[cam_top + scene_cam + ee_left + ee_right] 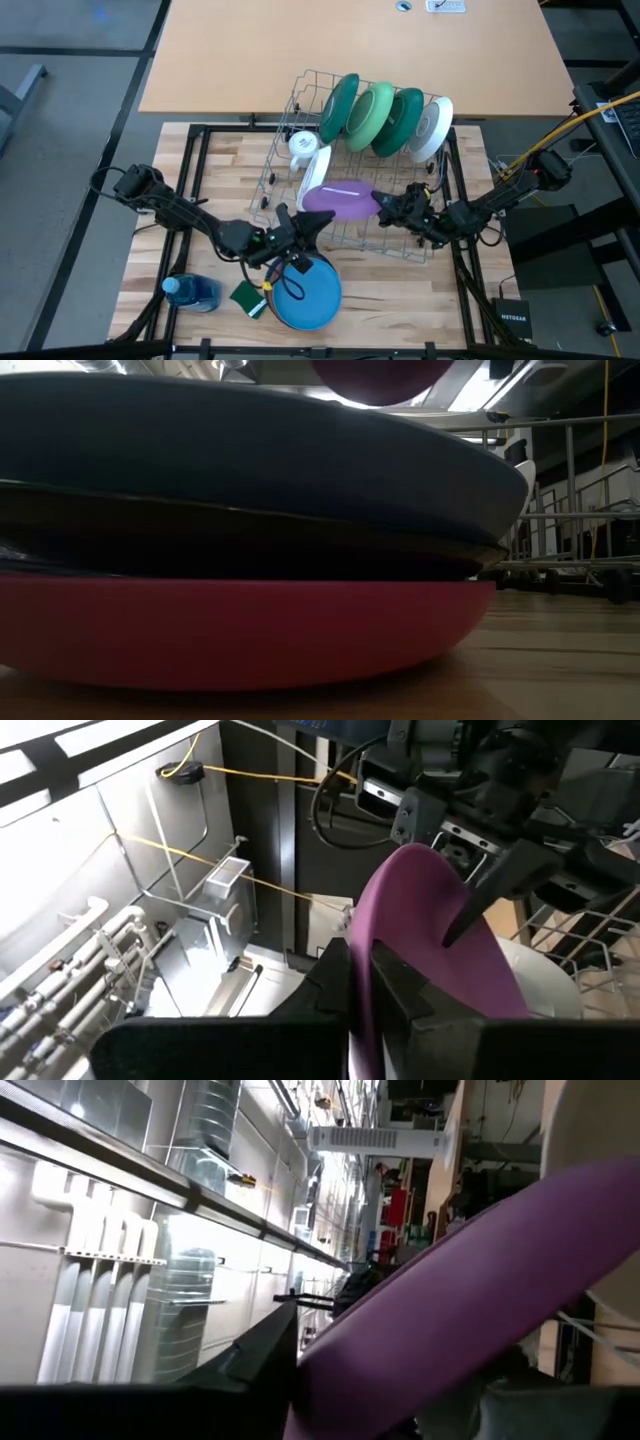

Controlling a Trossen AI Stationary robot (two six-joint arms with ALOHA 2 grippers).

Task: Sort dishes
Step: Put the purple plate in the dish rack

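The left tool is pinching the purple plate over the dish rack, the right tool closing on the opposite rim, their fingertips partly hidden.

A purple plate is held steeply tilted over the near part of the wire rack, at the centre of the high view. Four plates stand on edge in a row in the rack's upper part: dark green, light green, dark green, then white. A blue plate tops a stack at the bottom centre, with a red plate lowest in the low view.
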